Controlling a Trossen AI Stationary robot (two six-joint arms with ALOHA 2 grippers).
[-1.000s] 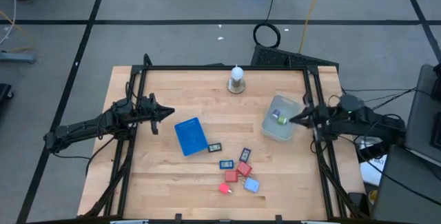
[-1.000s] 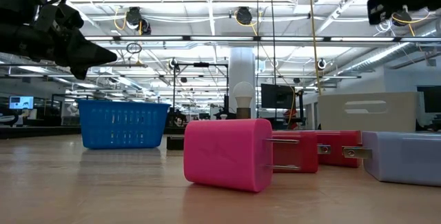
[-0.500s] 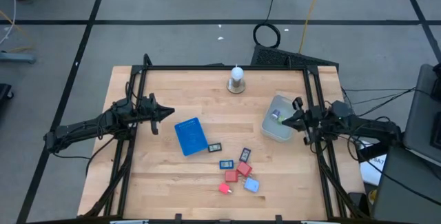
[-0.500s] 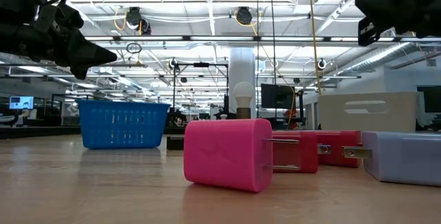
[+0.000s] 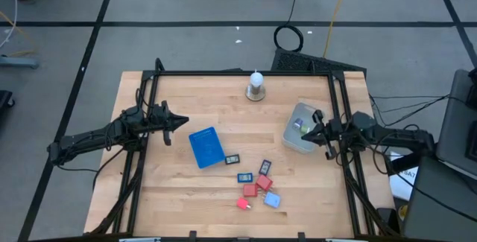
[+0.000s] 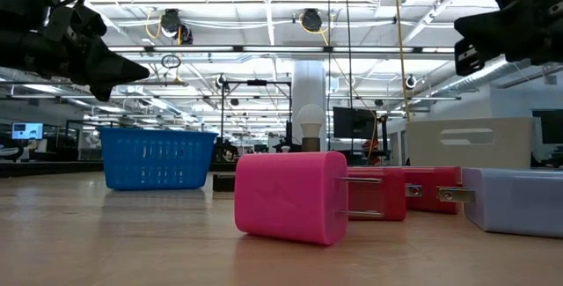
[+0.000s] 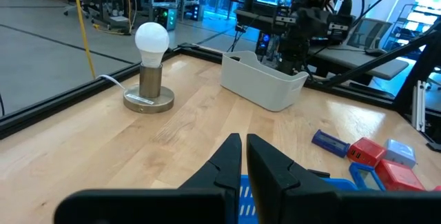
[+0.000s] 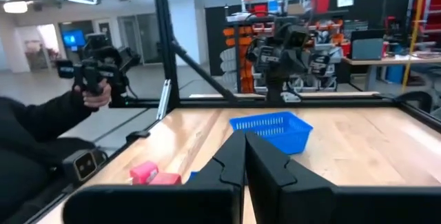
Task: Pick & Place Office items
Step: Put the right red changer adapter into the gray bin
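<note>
The office items lie in a loose cluster on the wooden table's near middle: red blocks (image 5: 257, 188), a light-blue block (image 5: 271, 199) and dark rectangles (image 5: 244, 176). The low view shows a pink-red block (image 6: 290, 196) closest, with other red ones and the light-blue block (image 6: 515, 200) behind. A small green-and-white piece (image 5: 299, 125) lies inside the grey container (image 5: 292, 139). My right gripper (image 5: 310, 132) is shut and hovers over the container's right side (image 8: 242, 147). My left gripper (image 5: 183, 123) is shut (image 7: 243, 148) and waits above the table's left part.
A blue basket (image 5: 206, 147) stands left of the cluster. A light bulb on a round base (image 5: 256, 86) stands near the far edge. A black frame rail (image 5: 339, 115) runs along the table's sides. Beyond the table, a person's hand (image 8: 96, 89) holds a controller.
My right arm has moved a little toward the table's left, over the grey container, and sunk slightly. Its wrist has turned about its own axis. The left arm and the items have kept still.
</note>
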